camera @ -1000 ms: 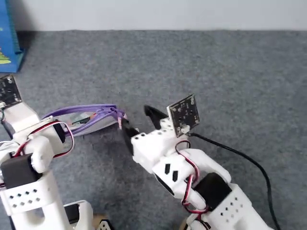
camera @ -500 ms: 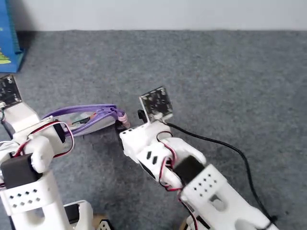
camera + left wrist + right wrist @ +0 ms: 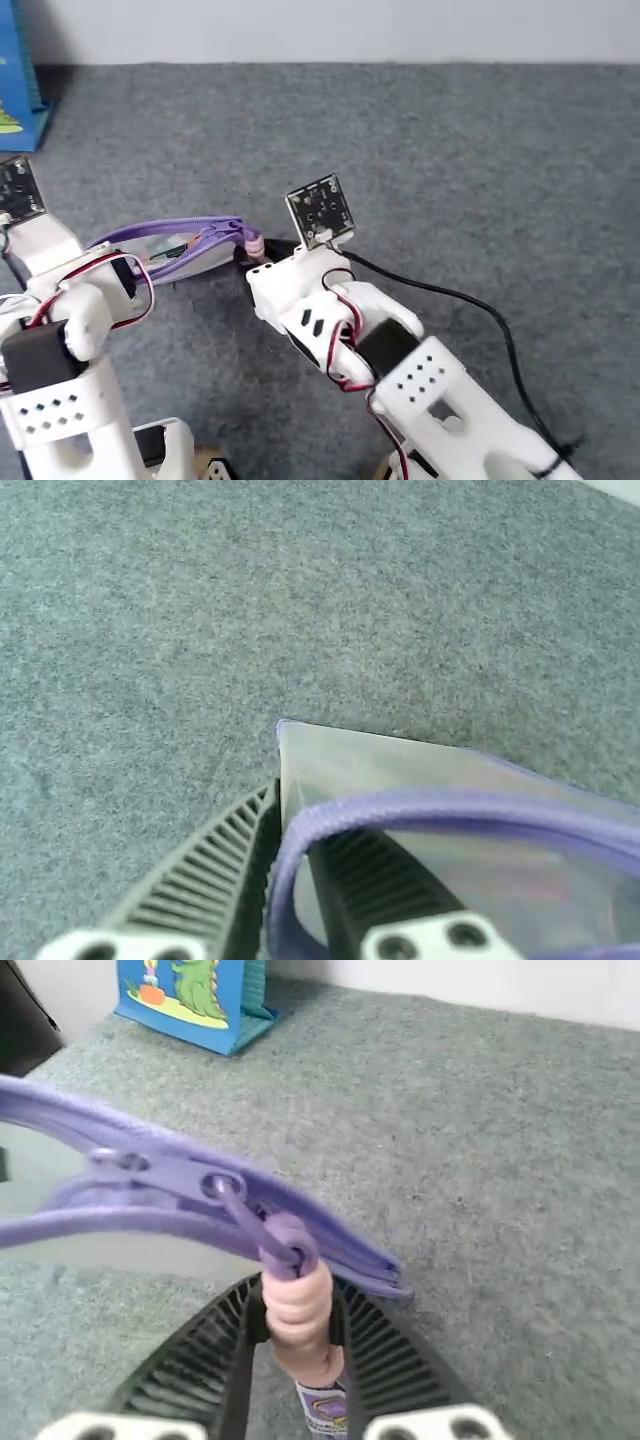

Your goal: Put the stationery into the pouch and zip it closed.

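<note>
A clear pouch with purple zipper edging [image 3: 175, 245] is held up above the grey carpet between the two arms, with stationery faintly showing inside. My left gripper [image 3: 285, 845] is shut on the pouch's corner [image 3: 300, 770], one ribbed finger on each side of the purple edge. My right gripper [image 3: 295, 1355] is shut on the pink zipper pull [image 3: 297, 1310], which hangs from the purple slider [image 3: 225, 1188] at the pouch's end nearest that arm. In the high view the pink pull [image 3: 256, 246] sits right at the right arm's fingertips.
A blue box with a green cartoon print [image 3: 15, 90] stands at the far left edge of the carpet [image 3: 480, 170], also seen as the blue box [image 3: 195, 995] behind the pouch. A black cable [image 3: 470, 300] trails from the right arm.
The right arm swung left toward the pouch's end and its gripper closed on the pink zipper pull. The left arm and pouch stayed put.
</note>
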### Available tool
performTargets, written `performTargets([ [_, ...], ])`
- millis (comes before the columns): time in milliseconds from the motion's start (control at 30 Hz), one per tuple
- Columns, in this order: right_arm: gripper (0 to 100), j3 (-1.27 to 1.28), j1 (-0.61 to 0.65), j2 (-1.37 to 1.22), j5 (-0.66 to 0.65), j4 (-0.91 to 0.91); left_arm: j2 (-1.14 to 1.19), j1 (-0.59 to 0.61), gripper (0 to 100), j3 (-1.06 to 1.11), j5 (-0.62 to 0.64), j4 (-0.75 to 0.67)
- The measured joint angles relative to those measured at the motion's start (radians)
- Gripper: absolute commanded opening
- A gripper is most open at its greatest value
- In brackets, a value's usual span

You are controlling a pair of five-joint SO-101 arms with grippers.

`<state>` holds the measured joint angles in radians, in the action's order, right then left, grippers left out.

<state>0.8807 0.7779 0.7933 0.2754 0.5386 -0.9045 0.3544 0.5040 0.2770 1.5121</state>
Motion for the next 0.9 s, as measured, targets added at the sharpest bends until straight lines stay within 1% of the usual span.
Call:
performTargets([
  [433,0.7,0.000,0.000,0.290,-0.008,0.350,0.000,-0.002,1,0.000,0.000,-0.002],
  [567,0.7,0.000,0.000,0.362,-0.038,0.439,0.011,-0.017,2,0.003,0.000,-0.080],
  [600,0.7,0.000,0.002,0.379,-0.038,0.462,0.011,-0.034,2,0.003,-0.012,-0.110],
  [700,0.7,0.000,0.002,0.433,-0.041,0.523,0.012,-0.115,2,0.014,-0.104,-0.189],
  [800,0.7,0.000,0.000,0.480,-0.041,0.585,0.012,-0.247,11,0.015,-0.164,-0.230],
  [900,0.7,0.000,0.000,0.532,-0.041,0.643,0.012,-0.396,21,0.015,-0.170,-0.264],
])
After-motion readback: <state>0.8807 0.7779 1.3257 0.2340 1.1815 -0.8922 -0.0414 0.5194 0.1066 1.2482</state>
